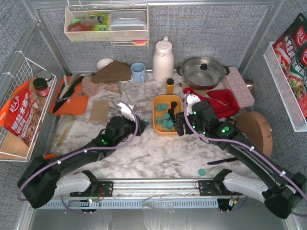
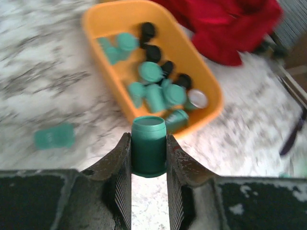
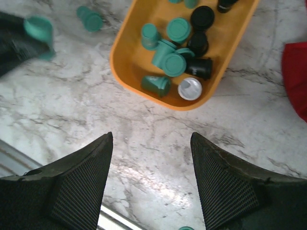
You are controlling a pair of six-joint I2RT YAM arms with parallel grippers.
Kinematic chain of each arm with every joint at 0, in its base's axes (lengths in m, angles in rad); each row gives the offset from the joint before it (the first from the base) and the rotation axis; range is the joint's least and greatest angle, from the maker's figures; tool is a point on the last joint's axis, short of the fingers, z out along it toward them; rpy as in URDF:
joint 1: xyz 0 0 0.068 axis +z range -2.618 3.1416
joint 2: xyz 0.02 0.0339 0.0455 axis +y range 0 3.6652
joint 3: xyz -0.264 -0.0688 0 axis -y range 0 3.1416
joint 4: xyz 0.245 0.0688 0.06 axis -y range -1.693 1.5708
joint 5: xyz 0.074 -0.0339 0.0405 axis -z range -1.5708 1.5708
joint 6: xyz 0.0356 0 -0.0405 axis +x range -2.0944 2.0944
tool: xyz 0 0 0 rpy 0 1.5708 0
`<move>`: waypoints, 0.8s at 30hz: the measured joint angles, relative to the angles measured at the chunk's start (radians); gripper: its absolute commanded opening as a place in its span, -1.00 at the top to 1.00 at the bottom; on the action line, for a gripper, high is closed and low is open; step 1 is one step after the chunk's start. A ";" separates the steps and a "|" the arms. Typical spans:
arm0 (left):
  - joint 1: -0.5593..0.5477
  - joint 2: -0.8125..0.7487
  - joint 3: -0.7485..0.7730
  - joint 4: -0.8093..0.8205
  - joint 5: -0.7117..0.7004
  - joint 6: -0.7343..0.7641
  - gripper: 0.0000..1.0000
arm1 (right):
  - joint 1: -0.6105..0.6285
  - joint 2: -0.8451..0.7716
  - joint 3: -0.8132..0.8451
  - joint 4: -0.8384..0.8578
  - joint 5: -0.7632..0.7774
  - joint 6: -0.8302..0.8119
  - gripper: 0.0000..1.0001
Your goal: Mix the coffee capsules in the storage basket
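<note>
Coffee capsules (image 2: 156, 96) crowd the storage basket (image 2: 115, 19) just beyond the left jaws (image 2: 148, 146), which pinch one teal capsule (image 2: 148, 128) short of its near rim; right jaws (image 3: 151, 137) gape empty over bare worktop (image 3: 57, 96).

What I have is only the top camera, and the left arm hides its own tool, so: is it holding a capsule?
Observer: Yes. In the left wrist view a teal capsule sits between the left tool's fingers, touching both.
Operator: Is the right tool carrying one too?
Observer: No. Its wrist view shows the right tool open and empty, above bare table.
Operator: Anything in the basket hidden under that arm?
Observer: A silver-faced capsule lies at the near end of the basket, beside the teal and black ones.
</note>
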 measured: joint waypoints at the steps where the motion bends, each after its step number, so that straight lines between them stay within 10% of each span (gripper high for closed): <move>1: -0.023 -0.012 -0.025 0.045 0.039 0.052 0.58 | 0.000 0.009 0.010 0.000 -0.017 0.009 -0.40; 13: -0.204 0.015 -0.106 0.314 0.224 0.525 0.56 | 0.075 0.087 0.081 0.074 -0.182 0.129 -0.28; 24: -0.263 0.055 -0.091 0.368 0.224 0.646 0.56 | 0.099 0.132 0.069 0.125 -0.232 0.198 -0.13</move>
